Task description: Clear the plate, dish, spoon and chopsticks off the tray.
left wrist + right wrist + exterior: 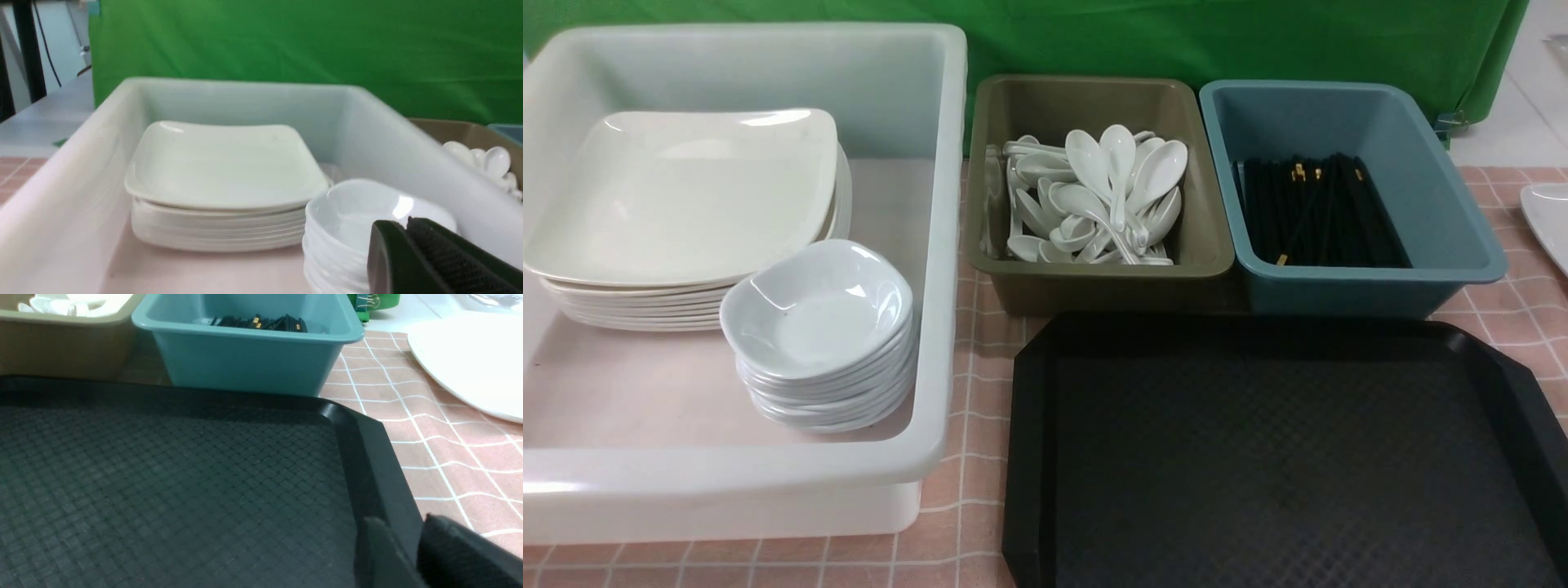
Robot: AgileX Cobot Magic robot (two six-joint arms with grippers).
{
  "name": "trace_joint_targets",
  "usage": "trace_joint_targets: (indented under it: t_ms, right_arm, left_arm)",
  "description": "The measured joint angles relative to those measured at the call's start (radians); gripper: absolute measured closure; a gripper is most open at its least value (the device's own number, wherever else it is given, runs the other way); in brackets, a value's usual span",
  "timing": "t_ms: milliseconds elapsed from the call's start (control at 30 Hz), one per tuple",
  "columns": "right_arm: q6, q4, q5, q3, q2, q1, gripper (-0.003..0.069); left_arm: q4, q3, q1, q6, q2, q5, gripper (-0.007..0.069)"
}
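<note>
Evidently the tray [1282, 457] carries nothing now: its textured black floor shows bare in both the front and right wrist views, so the clearing looks done or nearly so. Each item appears sorted by kind, which would explain the layout beyond it. The plate [686, 192] tops a stack of like plates inside the white tub [935, 269] on the left, and the dish [817, 306] crowns a stack of small dishes just beside that stack, nearer the robot. The spoon [1123, 159] lies among many others heaped in the olive bin [1005, 139], and the chopsticks [1319, 212] rest in a dark bundle in the teal bin [1462, 220]; these 2 bins sit side by side just behind the tray. The left gripper [404, 253] hangs short of the white tub with its jaws clenched and nothing between them. The right gripper [412, 555] hangs above the table near the tray's right rim, its jaws parted with nothing in the gap.
</note>
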Motion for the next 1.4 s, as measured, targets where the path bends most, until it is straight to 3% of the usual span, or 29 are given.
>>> trace_joint_targets:
  t_ms: [267,1400]
  right_arm:
    - [0.0,0.0,0.0,0.0,0.0,0.0,0.0422]
    - [0.0,0.0,0.0,0.0,0.0,0.0,0.0419]
  left_arm:
    - [0.054,0.108,-0.037,-0.067,-0.007,0.008,0.0605]
    - [0.064,0.109,-0.015,-0.058,-0.007,0.041,0.0603]
